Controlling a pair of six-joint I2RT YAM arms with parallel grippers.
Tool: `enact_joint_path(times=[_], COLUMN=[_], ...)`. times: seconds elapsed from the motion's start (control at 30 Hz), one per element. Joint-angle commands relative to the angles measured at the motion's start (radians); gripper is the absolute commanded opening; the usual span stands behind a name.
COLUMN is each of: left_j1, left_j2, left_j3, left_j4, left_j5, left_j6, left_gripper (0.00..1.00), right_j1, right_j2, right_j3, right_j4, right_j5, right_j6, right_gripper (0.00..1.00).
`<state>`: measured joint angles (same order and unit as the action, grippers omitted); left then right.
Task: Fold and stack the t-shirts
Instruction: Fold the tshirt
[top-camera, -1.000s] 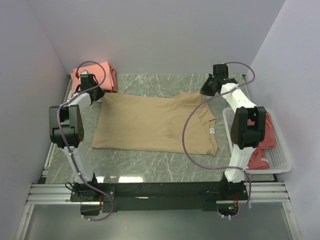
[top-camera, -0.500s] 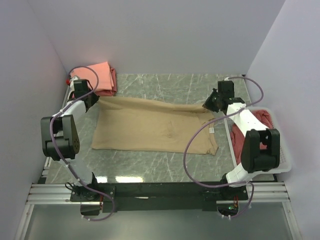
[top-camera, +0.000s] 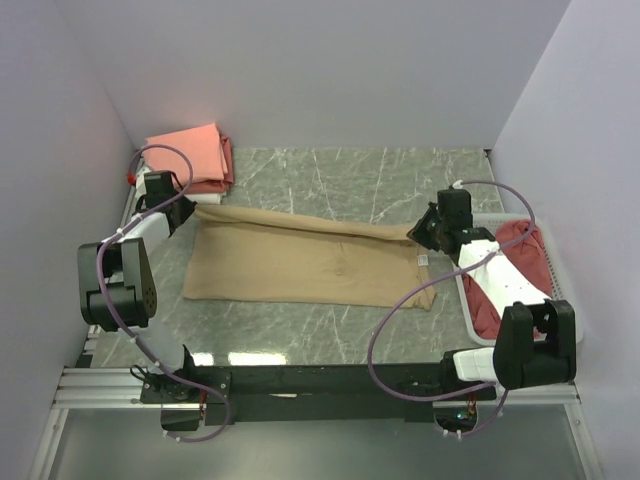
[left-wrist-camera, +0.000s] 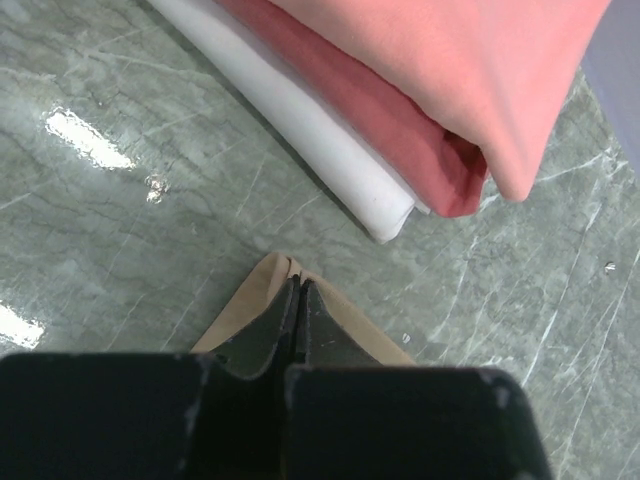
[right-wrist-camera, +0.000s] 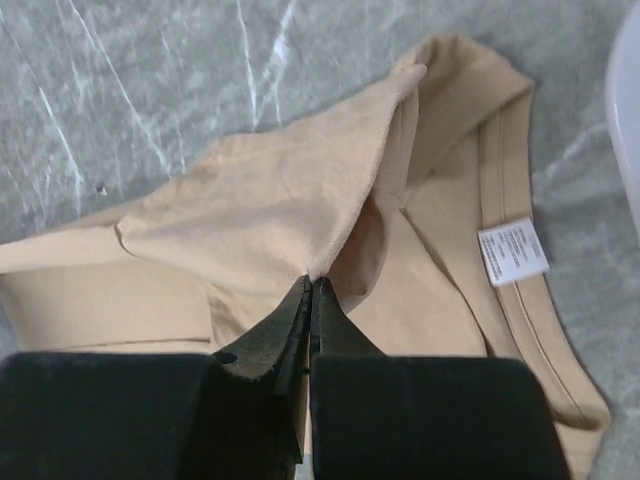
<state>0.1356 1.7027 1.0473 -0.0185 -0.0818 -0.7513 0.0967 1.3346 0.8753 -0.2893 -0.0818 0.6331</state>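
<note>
A tan t-shirt lies across the marble table, its far edge lifted and drawn toward the near side. My left gripper is shut on the shirt's far left corner. My right gripper is shut on the far right edge of the tan shirt, near the collar and its white neck label. A folded stack sits at the far left: salmon-pink on top, red under it, white at the bottom. Dusty red shirts lie in the basket.
A white slatted basket stands at the right edge of the table. Grey walls close in the left, back and right sides. The arm bases sit on a black rail at the near edge.
Both grippers have pulled the tan shirt's far edge toward the near side, folding it over itself. The shirt is now a narrower band. Both arms moved nearer.
</note>
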Motion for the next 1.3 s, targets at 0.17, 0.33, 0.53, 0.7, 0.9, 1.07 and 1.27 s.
enact_joint_path(times=[0.17, 0.33, 0.53, 0.7, 0.9, 1.07, 1.27], left_j1=[0.007, 0.007, 0.006, 0.007, 0.007, 0.006, 0.012], left_j2=[-0.095, -0.117, -0.133, -0.152, -0.17, -0.186, -0.264], left_j3=[-0.059, -0.107, -0.141, -0.174, -0.216, -0.256, -0.299], left_j4=[0.152, 0.169, 0.167, 0.164, 0.152, 0.161, 0.153], left_j5=[-0.004, -0.01, -0.029, -0.05, -0.091, -0.114, -0.154], left_j6=[-0.029, -0.049, -0.066, -0.091, -0.128, -0.175, -0.255], left_gripper=[0.02, 0.02, 0.02, 0.02, 0.04, 0.12, 0.49], right_j1=[0.018, 0.024, 0.028, 0.029, 0.028, 0.028, 0.026], right_j2=[-0.112, -0.152, -0.187, -0.204, -0.218, -0.218, -0.216], right_j3=[-0.084, -0.122, -0.157, -0.197, -0.248, -0.277, -0.305], right_j4=[0.036, 0.027, 0.027, 0.038, 0.053, 0.058, 0.059], right_j5=[0.028, 0.04, 0.034, 0.024, 0.01, 0.005, -0.03], right_j6=[0.017, 0.02, 0.023, 0.027, 0.037, 0.039, 0.039], right_gripper=[0.0, 0.0, 0.0, 0.0, 0.0, 0.0, 0.09])
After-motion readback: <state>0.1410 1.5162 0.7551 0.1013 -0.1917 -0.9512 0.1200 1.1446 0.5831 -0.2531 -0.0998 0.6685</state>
